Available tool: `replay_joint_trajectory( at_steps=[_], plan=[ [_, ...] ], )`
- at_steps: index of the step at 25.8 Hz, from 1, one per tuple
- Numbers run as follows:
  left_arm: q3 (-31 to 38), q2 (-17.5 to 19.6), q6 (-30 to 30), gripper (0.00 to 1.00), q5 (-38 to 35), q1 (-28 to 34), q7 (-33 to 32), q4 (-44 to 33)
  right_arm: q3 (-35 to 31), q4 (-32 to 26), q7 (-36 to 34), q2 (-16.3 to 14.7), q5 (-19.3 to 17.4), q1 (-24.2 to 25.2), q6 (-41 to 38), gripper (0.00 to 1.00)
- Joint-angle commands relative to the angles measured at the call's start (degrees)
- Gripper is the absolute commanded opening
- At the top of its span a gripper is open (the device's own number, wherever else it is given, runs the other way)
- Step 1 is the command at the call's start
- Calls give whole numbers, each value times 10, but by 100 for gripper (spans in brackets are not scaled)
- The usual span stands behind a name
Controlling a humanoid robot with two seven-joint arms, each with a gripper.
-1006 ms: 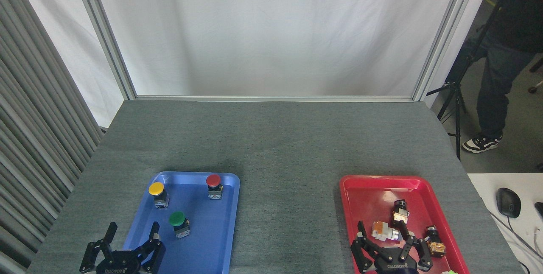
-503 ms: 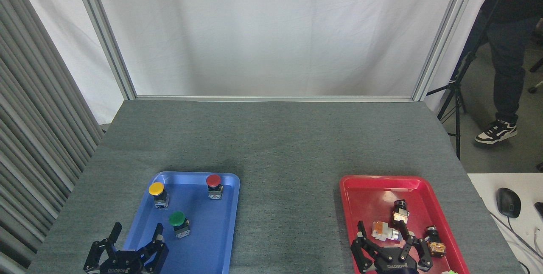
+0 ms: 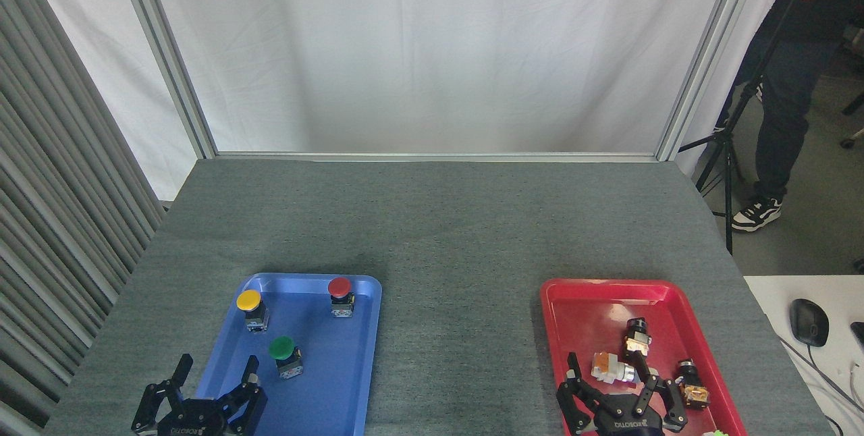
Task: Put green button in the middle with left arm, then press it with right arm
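The green button [image 3: 283, 353] stands upright in the blue tray [image 3: 351, 382], nearer the front than the yellow and red ones. My left gripper [image 3: 214, 372] is at the bottom left, straddling the tray's left rim, open with its fingers spread and nothing in them; it sits a short way left of and below the green button, apart from it. My right gripper [image 3: 611, 382] hovers open over the front of the red tray [image 3: 580, 301], empty. The middle [image 3: 459, 328], a bare stretch of grey felt between the two trays, holds nothing.
A yellow button [image 3: 251, 308] and a red button [image 3: 341, 295] stand at the back of the blue tray. Several small parts [image 3: 611, 367] lie in the red tray. A person [image 3: 790, 85] and tripod stand beyond the table's right corner. A mouse [image 3: 808, 321] rests on a white desk.
My left gripper shifted slightly right and down toward the frame's bottom, then held. The right gripper stayed put. The person at the right moved about.
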Motion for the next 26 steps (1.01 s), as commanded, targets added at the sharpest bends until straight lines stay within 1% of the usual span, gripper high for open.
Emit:
replay_joint_trajectory(
  at_steps=[1, 6, 11, 13, 15, 21, 23, 26],
  plan=[
    [1, 2, 0, 99, 0, -3, -1, 2, -1, 0, 0, 1, 1, 1, 0, 100],
    [0, 2, 0, 99, 1, 2, 3, -1, -4, 0, 0, 1, 0, 1, 0, 100],
    [1, 2, 0, 99, 0, -2, 33, 23, -3, 1, 0, 2, -1, 2, 0, 100],
    [0, 5, 0, 99, -2, -7, 33, 41, -3, 0, 0, 6, -1, 1, 0, 100],
    [0, 12, 0, 99, -2, -5, 32, 43, -3, 1, 0, 9, -1, 1, 0, 100],
    [-5, 10, 0, 99, -2, -5, 26, 59, -4, 1, 1, 13, -3, -1, -1, 100],
    [-8, 12, -14, 99, -2, -6, 24, 61, -4, 1, 0, 13, -3, 0, -2, 100],
    [-17, 12, -51, 98, -6, -18, 24, 75, -1, 1, 0, 11, -3, -3, -2, 100]
  ],
)
